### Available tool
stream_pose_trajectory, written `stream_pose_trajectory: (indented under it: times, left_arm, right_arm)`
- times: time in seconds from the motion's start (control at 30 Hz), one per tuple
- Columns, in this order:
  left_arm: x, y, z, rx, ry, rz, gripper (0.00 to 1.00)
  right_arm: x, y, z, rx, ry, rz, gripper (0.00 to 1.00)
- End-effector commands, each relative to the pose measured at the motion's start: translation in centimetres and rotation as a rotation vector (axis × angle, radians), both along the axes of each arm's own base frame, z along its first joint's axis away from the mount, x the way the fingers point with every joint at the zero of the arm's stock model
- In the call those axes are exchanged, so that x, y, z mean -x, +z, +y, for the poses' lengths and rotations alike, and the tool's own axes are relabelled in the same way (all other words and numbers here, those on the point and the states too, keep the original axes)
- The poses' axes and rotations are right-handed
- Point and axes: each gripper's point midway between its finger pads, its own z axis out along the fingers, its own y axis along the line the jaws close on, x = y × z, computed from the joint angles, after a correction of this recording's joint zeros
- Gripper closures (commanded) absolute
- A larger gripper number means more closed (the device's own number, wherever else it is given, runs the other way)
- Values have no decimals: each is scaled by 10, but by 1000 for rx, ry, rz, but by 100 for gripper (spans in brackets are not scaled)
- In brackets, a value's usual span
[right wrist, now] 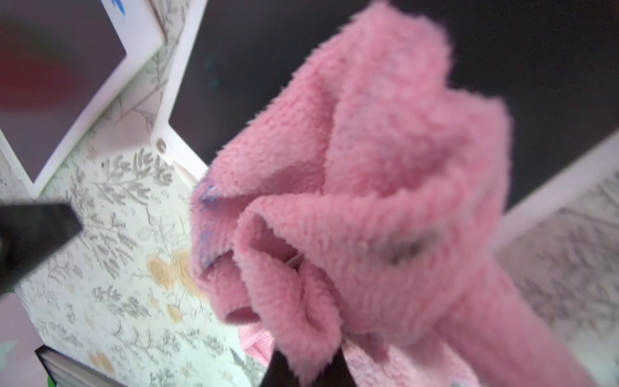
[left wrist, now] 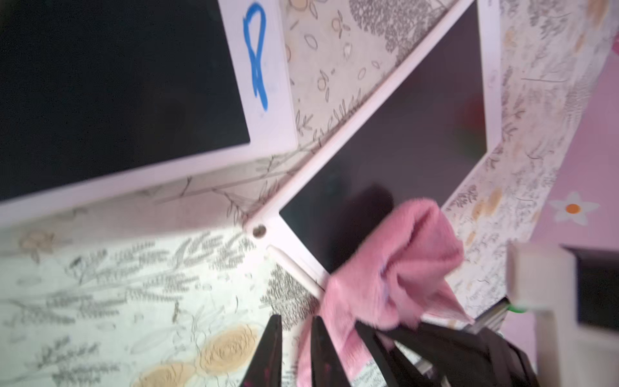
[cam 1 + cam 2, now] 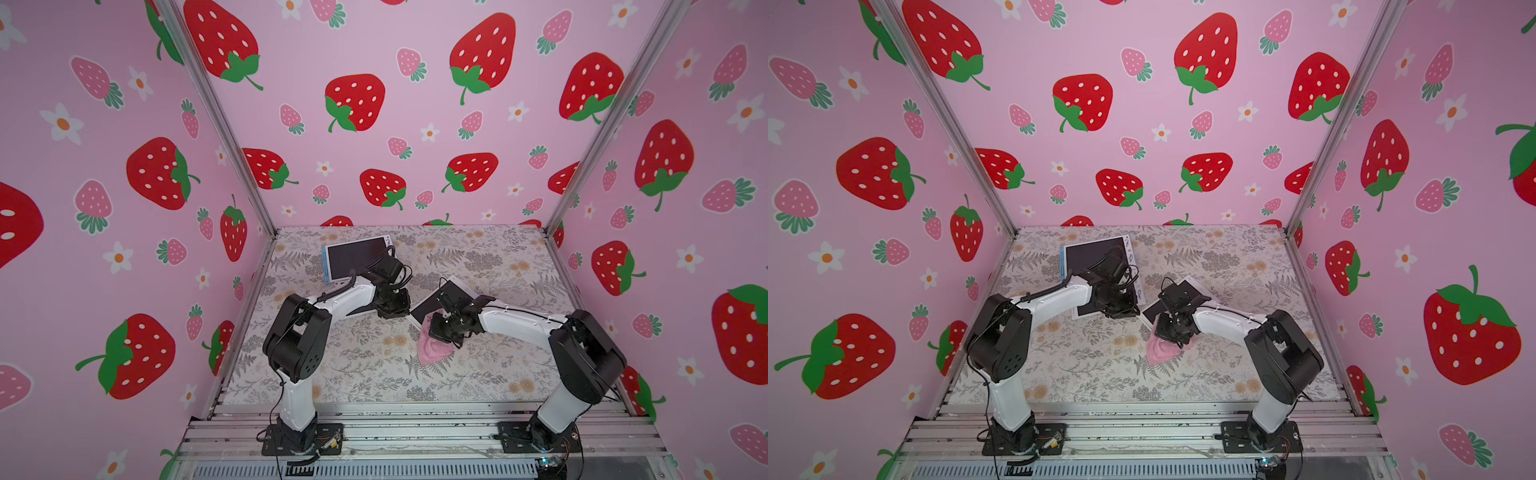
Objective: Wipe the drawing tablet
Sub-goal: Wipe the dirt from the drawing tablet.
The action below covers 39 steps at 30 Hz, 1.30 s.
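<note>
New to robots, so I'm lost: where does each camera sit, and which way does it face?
Top views: high at the front, looking down on the table; both arms show.
Left wrist: on the left arm, facing a blue-marked tablet, another tablet and the pink cloth; left claw shows.
Right wrist: on the right arm, facing the cloth; right claw grips it.
Shared: both wrist views show cloth and tablets.

Shot from high at the front in both top views, looking down over the whole desk [image 3: 374, 374]. Close in from each wrist, both catching the pink cloth [image 2: 395, 268] on a drawing tablet [image 2: 402, 134] corner.
</note>
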Motion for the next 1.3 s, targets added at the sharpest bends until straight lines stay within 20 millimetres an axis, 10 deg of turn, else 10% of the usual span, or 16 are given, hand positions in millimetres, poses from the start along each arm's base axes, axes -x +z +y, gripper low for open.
stream_pose_trajectory:
  times: [0.0, 0.17, 0.43, 0.73, 1.0, 1.27]
  left_arm:
    - [2, -18, 3, -117, -67, 16, 80]
    - [0, -33, -1, -172, -117, 19, 80]
    - [14, -59, 9, -241, -141, 56, 86]
    - [12, -50, 3, -187, -125, 52, 87]
    - [-15, -7, 10, -131, -46, -25, 82]
    - [-6, -27, -15, -119, -138, 31, 80]
  right_arm:
    - [5, 15, -11, 20, 8, -30, 100]
    - [3, 20, -18, 12, -15, -45, 100]
    - [-30, 13, 27, -54, 55, -88, 100]
    - [-63, -3, 50, -74, 6, -113, 100]
    - [-8, -61, 18, -22, -53, 93, 100]
    - [21, -62, 3, -33, -51, 129, 100]
